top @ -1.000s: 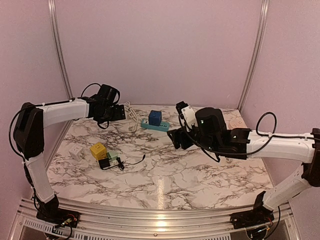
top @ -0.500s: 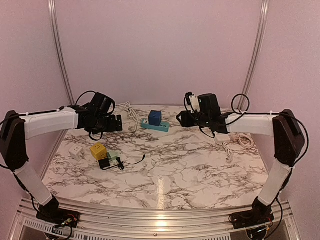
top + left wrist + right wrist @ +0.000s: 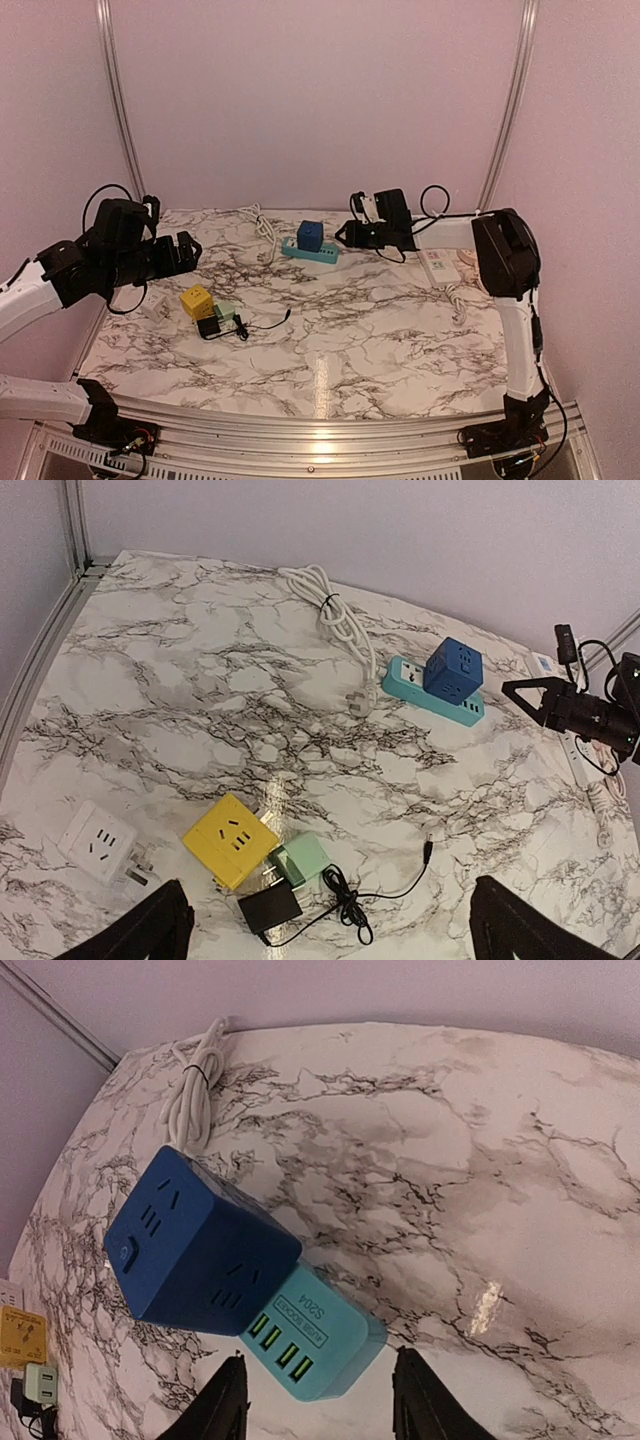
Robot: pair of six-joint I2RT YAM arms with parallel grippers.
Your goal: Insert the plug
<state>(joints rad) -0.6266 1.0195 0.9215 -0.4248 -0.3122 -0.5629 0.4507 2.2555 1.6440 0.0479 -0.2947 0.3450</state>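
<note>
A blue cube socket sits plugged on a teal power strip at the back middle. My right gripper is at the strip's right end, its open jaws flanking that end without touching it. A yellow cube plug, a green adapter and a black adapter with a thin cable lie at the left. My left gripper hangs wide open above them, holding nothing.
A white cube socket lies near the left edge. A coiled white cord lies to the left of the teal strip. A white power strip with its cord rests at the right wall.
My right arm has stretched left to the teal strip's end and its jaws have narrowed. My left arm has drawn back to the left, above the loose plugs, jaws wide.
</note>
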